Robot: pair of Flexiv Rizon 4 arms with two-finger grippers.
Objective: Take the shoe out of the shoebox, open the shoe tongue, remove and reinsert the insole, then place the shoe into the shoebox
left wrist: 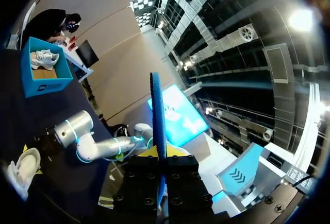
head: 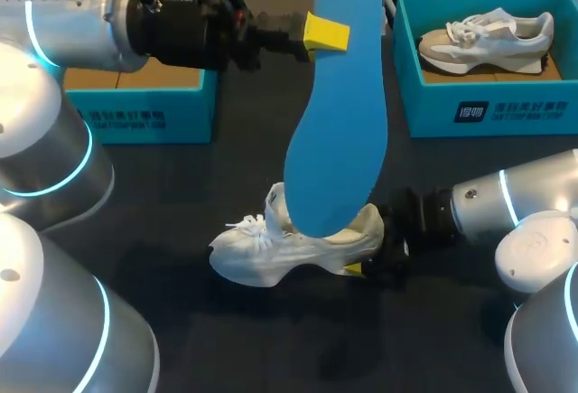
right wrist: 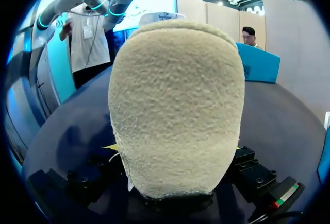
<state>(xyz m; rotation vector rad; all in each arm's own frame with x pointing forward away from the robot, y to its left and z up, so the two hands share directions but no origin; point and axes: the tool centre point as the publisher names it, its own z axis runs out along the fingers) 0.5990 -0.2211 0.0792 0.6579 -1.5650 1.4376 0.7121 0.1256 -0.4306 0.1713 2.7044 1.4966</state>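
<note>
**Blue insole held up over the white shoe**

The left arm (head: 81, 14) comes in from the far left of the worktop (head: 181, 194). The left jaws are almost closed and pinch the thin blue insole (head: 339, 122) high up on its edge. The insole stands tall, and its bottom end is in the air well above the white shoe (head: 271, 253). The shoe sits in the middle of the worktop, with its toe to the left. The right arm (head: 506, 203) is at the heel. The right jaws are spread wide and hug the fuzzy heel from both sides. A blue shoebox (head: 488, 111) at the far right corner holds another shoe (head: 488, 39). A second blue box (head: 135, 108) is at the far left edge.
</note>
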